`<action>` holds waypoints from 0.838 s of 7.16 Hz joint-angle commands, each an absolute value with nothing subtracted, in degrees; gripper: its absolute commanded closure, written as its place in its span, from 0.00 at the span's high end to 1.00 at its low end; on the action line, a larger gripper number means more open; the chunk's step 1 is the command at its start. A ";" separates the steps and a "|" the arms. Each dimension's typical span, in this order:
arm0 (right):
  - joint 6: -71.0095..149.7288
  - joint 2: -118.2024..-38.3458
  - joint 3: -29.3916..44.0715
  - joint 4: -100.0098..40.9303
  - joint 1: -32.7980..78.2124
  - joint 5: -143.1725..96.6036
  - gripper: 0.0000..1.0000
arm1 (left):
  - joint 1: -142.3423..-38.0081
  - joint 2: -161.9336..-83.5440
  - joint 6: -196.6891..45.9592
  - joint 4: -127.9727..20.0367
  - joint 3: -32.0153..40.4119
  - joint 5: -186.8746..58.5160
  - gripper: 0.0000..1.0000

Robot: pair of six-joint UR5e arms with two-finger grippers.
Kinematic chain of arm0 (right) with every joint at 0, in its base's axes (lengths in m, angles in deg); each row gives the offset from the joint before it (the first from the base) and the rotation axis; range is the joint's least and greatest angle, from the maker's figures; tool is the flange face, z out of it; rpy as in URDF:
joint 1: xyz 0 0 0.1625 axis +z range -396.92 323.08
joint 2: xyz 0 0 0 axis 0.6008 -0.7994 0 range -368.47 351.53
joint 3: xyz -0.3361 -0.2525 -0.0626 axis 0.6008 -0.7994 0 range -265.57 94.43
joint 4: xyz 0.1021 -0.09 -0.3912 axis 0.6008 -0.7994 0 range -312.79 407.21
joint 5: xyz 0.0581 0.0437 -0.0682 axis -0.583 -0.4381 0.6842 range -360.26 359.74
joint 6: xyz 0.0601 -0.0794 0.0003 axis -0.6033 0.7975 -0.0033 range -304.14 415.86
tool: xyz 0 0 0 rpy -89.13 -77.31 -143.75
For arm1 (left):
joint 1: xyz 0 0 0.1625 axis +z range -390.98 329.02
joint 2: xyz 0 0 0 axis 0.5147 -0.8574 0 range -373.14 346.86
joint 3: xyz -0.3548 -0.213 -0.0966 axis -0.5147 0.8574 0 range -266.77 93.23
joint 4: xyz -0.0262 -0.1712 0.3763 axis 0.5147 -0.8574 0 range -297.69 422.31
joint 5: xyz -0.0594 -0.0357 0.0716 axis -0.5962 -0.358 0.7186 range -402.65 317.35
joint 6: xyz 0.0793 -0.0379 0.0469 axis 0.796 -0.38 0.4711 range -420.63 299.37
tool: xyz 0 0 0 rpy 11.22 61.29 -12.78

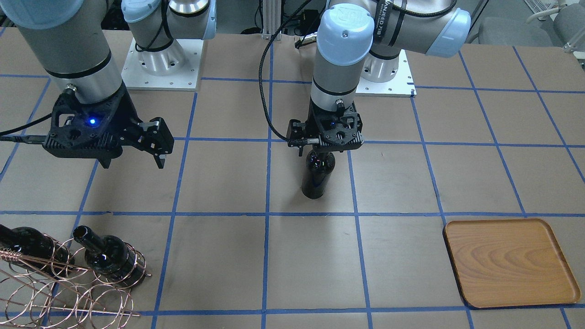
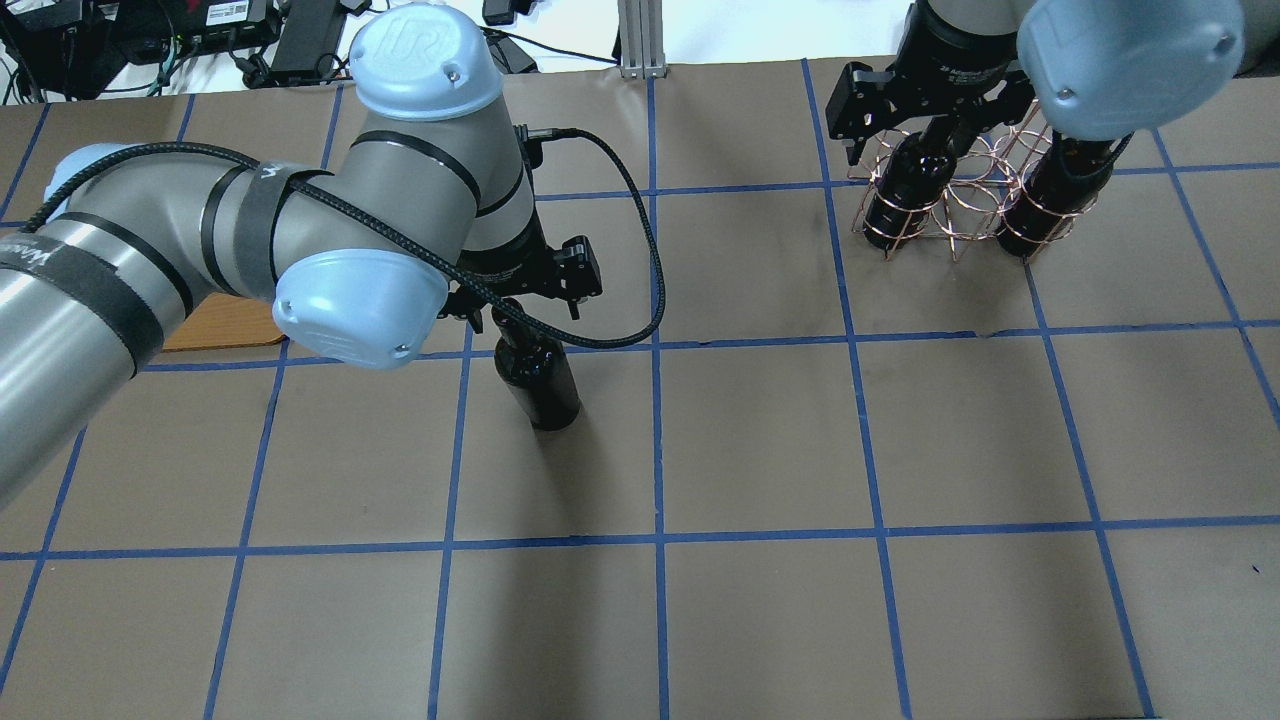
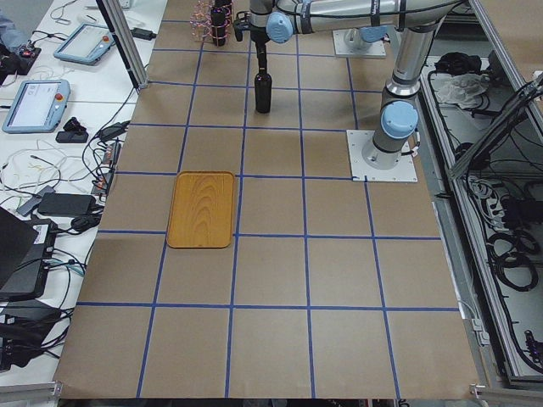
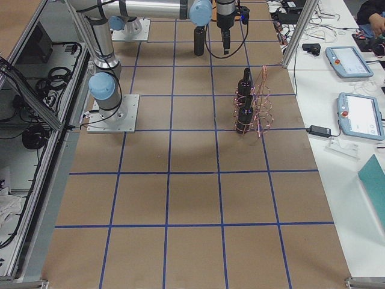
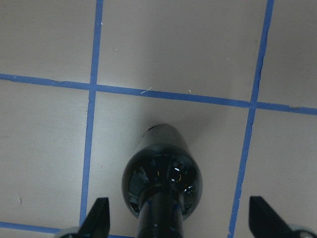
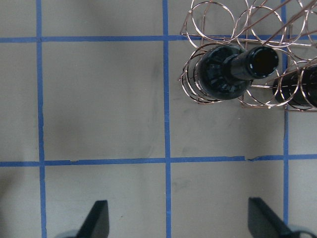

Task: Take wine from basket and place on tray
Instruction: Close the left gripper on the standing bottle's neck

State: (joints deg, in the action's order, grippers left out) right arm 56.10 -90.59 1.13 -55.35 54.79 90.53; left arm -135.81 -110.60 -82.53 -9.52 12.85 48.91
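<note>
A glossy black wine bottle (image 1: 317, 176) stands upright on the table near the middle, also in the overhead view (image 2: 540, 385) and the left wrist view (image 5: 163, 181). My left gripper (image 1: 320, 147) (image 5: 178, 220) is over its top, fingers wide apart either side of the neck, not touching. Two more bottles (image 1: 107, 253) (image 1: 27, 244) sit in the copper wire basket (image 1: 68, 292) (image 2: 960, 215). My right gripper (image 1: 157, 146) (image 6: 178, 218) is open and empty, above the table beside the basket. The wooden tray (image 1: 509, 262) (image 3: 202, 209) lies bare.
The table is brown paper with a blue tape grid. The arm base plates (image 1: 160, 64) stand at the robot's side. Monitors, cables and teach pendants (image 4: 346, 60) lie beyond the table's far edge.
</note>
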 commanded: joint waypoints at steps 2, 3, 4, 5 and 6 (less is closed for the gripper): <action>57.88 -90.47 2.59 -57.56 54.83 90.18 1.00 | -135.83 -109.74 -82.43 -10.37 12.72 49.03 0.67; 57.97 -90.38 2.67 -57.56 54.92 89.92 1.00 | -135.92 -109.48 -82.34 -10.72 12.81 49.02 0.54; 57.88 -90.21 2.59 -57.73 54.92 89.74 1.00 | -135.92 -109.12 -81.91 -10.81 12.81 49.11 0.38; 57.80 -90.03 2.67 -57.65 54.83 89.74 1.00 | -135.92 -108.86 -81.73 -11.25 12.81 49.20 0.24; 57.88 -90.20 2.59 -57.82 54.92 89.74 1.00 | -135.92 -108.60 -81.73 -11.60 12.72 49.20 0.09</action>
